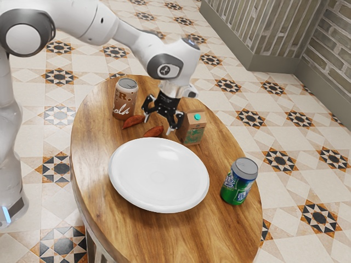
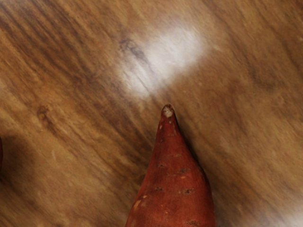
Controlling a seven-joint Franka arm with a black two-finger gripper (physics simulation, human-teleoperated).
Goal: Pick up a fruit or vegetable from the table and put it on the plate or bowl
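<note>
Your black two-finger pincer [image 1: 160, 121] stands wide and empty, with the reddish-brown tapered sweet potato [image 1: 154, 131] lying on the oval wooden table [image 1: 93, 164] just beneath it. Lower straight down, straddle its thick middle rather than the pointed tip, then close firmly.

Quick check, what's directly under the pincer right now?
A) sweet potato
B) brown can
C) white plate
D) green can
A: the open pincer hangs just above a sweet potato lying on the table next to the carton, and the wrist view shows its reddish pointed tip right under the hand.
</note>
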